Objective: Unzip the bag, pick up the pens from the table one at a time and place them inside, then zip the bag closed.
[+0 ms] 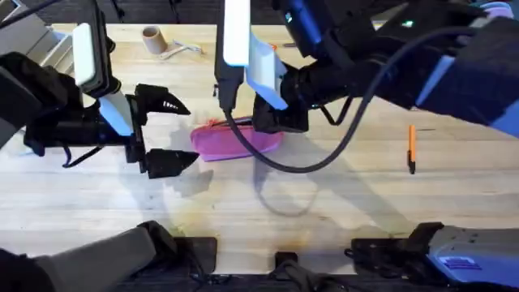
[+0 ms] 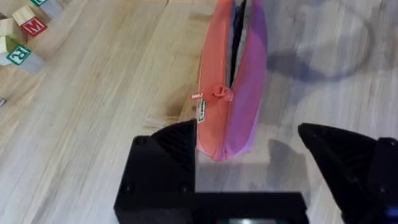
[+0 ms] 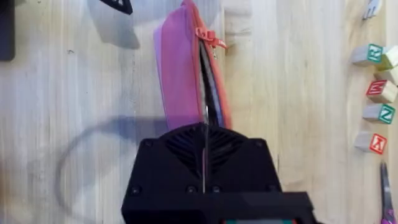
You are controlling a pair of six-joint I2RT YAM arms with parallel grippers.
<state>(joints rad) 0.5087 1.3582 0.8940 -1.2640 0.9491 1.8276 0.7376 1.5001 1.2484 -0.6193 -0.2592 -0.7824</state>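
Big and dark, the right arm (image 1: 381,61) is closest to the overhead camera. It reaches across from 2 o'clock toward the middle of the table (image 1: 340,211). The right gripper (image 1: 276,122) sits over the 3 o'clock end of the bag (image 1: 231,144). From its own wrist camera, its two black fingers (image 3: 186,155) are pressed tight together, with just a thin line between them. That end of the bag goes under them. I cannot tell if they pinch the cloth.

The bag is pink and long. It lies flat on the table, close to the middle. Its zipper is open most of the way, and a dark gap (image 3: 211,99) shows along the top edge. The zipper pull (image 2: 217,93) sits near the 9 o'clock end of the bag.

The left gripper (image 1: 169,134) is at 9 o'clock from the bag, just beside that end. Its fingers (image 1: 172,162) are spread wide apart and hold nothing. They do not touch the bag.

One orange pen (image 1: 411,148) lies on the table at 3 o'clock from the bag, well apart from it. A black cable (image 1: 324,158) hangs in a loop between the bag and the pen.

A small cardboard roll (image 1: 152,38) stands at 11 o'clock from the bag, far back. Some letter blocks (image 3: 380,92) and purple scissors (image 3: 385,193) lie on the wood too.
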